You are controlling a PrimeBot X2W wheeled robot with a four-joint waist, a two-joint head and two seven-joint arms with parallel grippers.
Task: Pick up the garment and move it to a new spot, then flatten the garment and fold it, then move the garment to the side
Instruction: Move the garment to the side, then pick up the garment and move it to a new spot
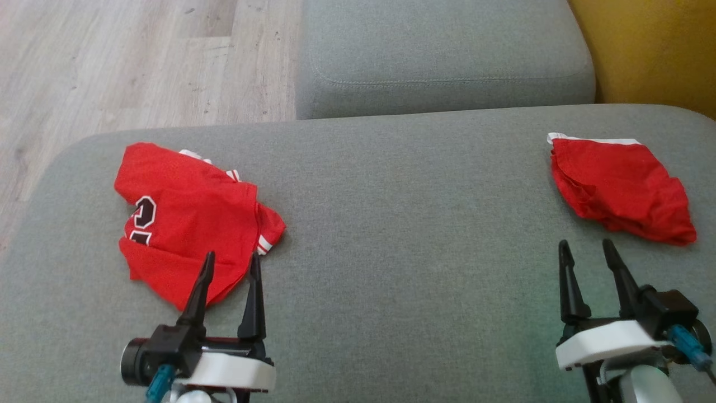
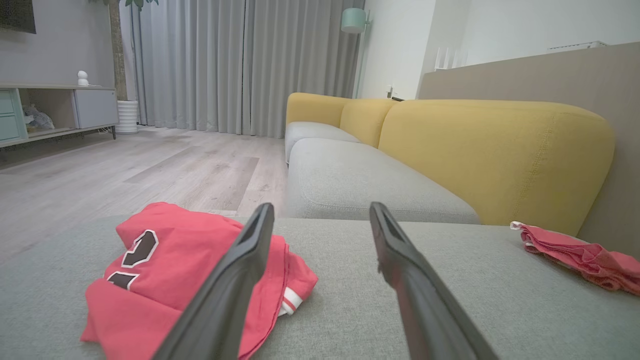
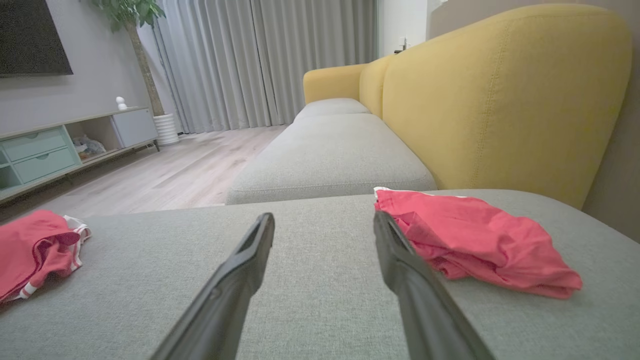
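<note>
A red jersey with a black number and white trim lies folded on the left of the grey cushion. My left gripper stands open just in front of its near edge, with nothing between the fingers. The jersey sits partly behind the left finger in the left wrist view. A second red garment, crumpled with a white band, lies at the right. Just short of it my right gripper is open and holds nothing. The right wrist view has that garment beside the right finger.
The grey cushion is a wide ottoman against a sofa seat with a yellow backrest. Wooden floor lies beyond the cushion's left and far-left edges. A TV cabinet and curtains stand far off.
</note>
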